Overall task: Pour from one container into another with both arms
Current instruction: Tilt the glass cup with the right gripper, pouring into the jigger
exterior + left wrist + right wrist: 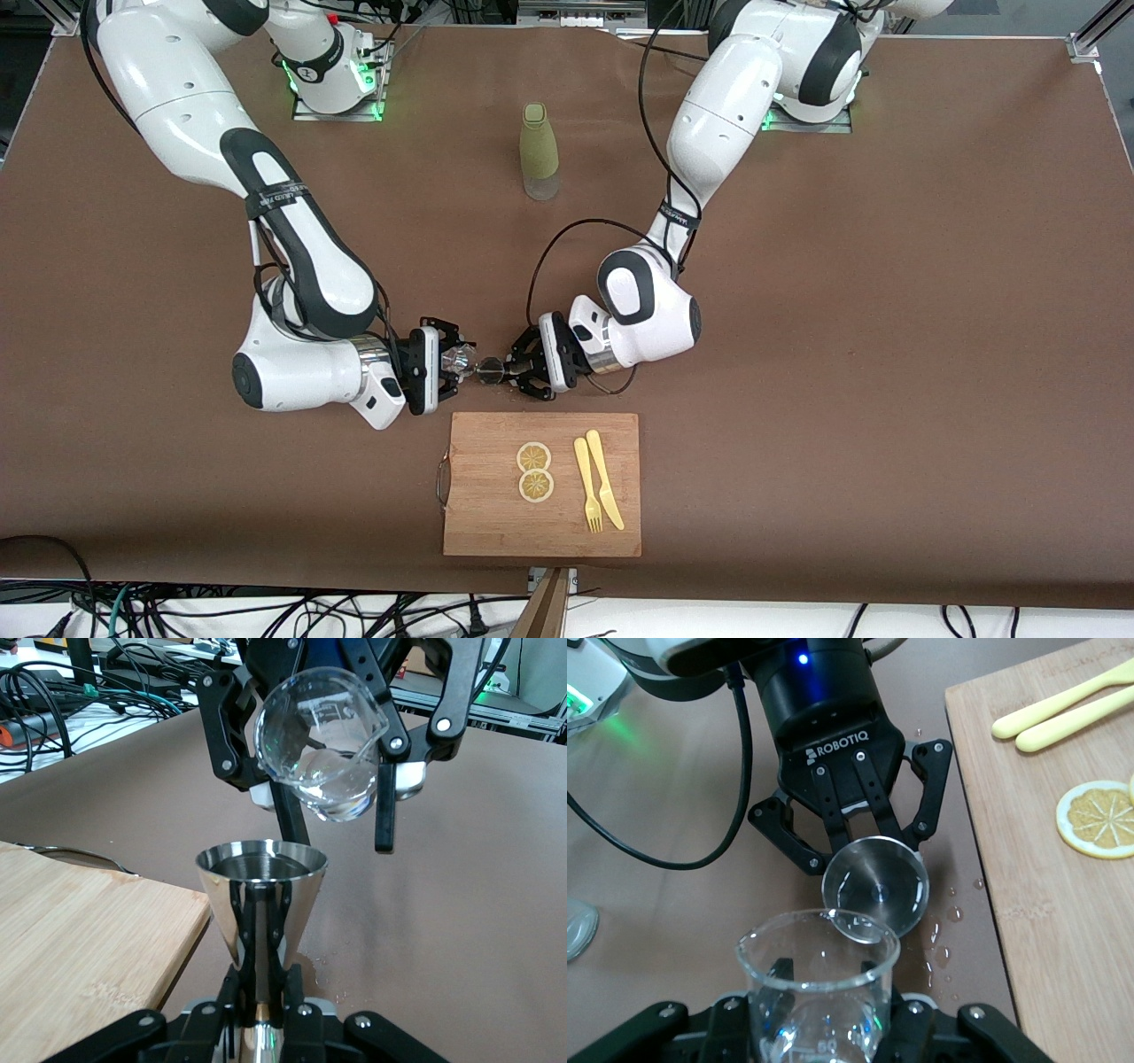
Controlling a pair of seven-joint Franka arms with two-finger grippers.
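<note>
Two grippers met just above the table beside the cutting board: the right gripper pinched the small glass cup, tipped with its mouth toward the left arm. The left gripper pinched the steel jigger upright. Its rim sat just under the cup's lip, and drops dotted the table.

Even, bright overhead light falls on the brown table, leaving only soft, short shadows. Highlights glint on the jigger and the glass cup; nearby gripper parts look perhaps slightly soft.
</note>
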